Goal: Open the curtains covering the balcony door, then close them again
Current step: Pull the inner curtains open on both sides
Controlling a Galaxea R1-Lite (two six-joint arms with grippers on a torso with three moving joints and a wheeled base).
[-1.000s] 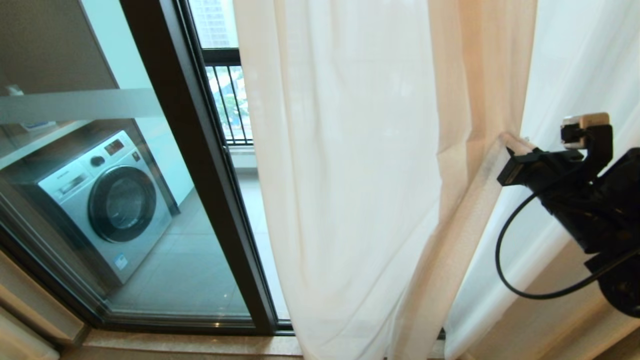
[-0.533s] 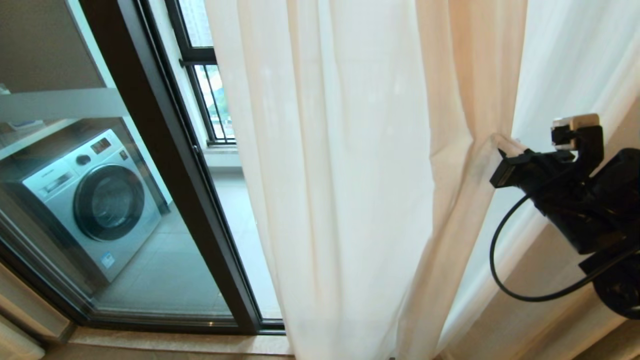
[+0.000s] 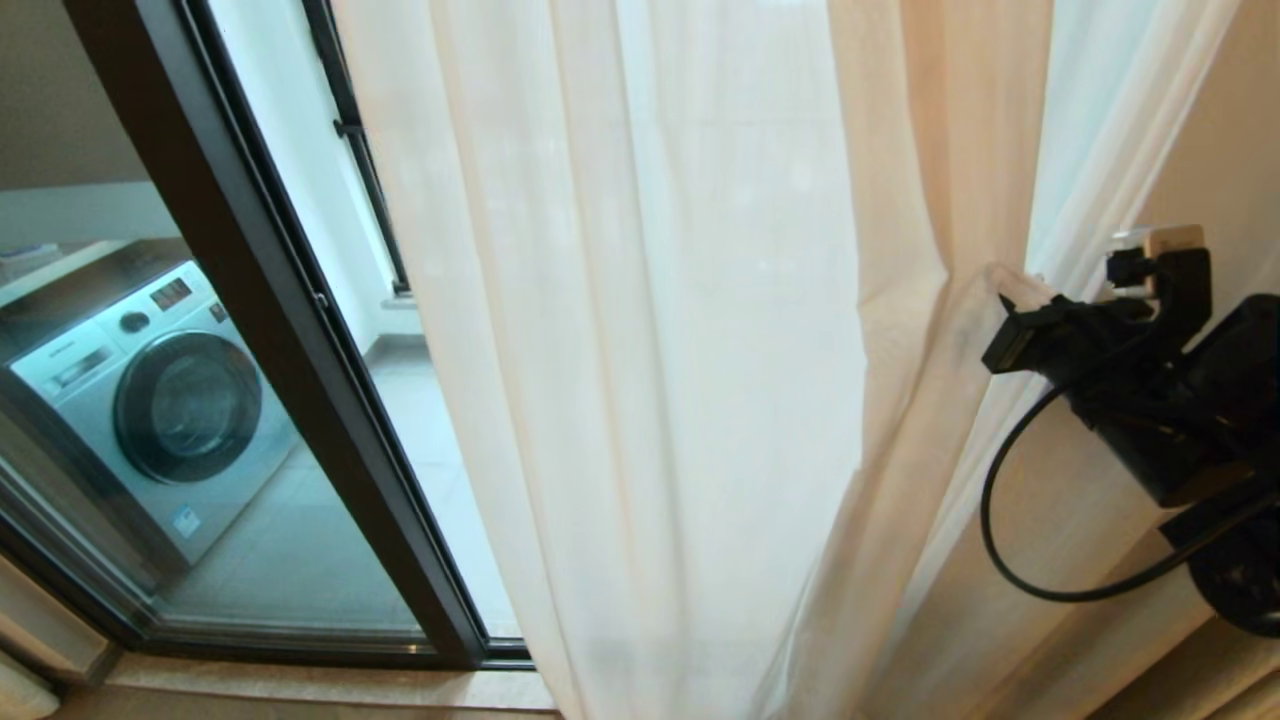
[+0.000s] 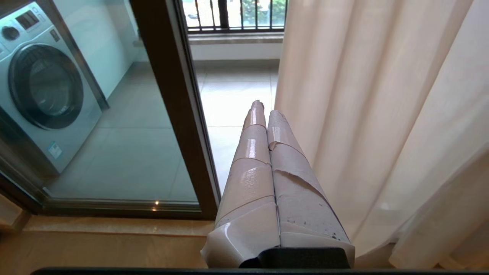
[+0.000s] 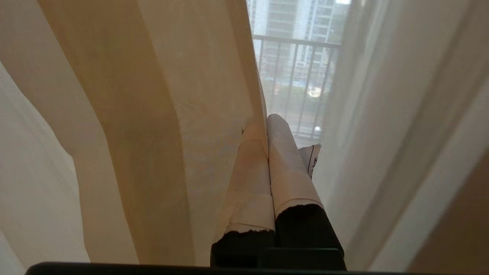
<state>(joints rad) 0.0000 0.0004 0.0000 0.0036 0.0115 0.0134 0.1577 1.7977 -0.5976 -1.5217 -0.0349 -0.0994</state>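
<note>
The sheer white curtains [image 3: 650, 350] hang in soft folds over the right half of the head view. The balcony door [image 3: 250, 300], with its dark frame and glass, stands uncovered to their left. My right gripper [image 3: 1005, 280] is at the right, shut on a bunched edge of the curtain. In the right wrist view the fabric [image 5: 153, 114] is pinched between the taped fingers of the right gripper [image 5: 265, 122]. My left gripper [image 4: 263, 109] is shut on nothing and held low before the door frame [image 4: 172, 95], beside the curtain [image 4: 363, 95].
A silver washing machine [image 3: 150, 400] stands on the balcony behind the glass. A stone threshold [image 3: 300, 685] runs under the door. A second sheer panel [image 3: 1100, 120] hangs at the far right. A black railing [image 5: 298, 76] shows through the fabric.
The whole head view has slid left, so the camera has moved right. The right gripper keeps its place in the picture, still shut on the curtain edge, which now lies farther from the door frame.
</note>
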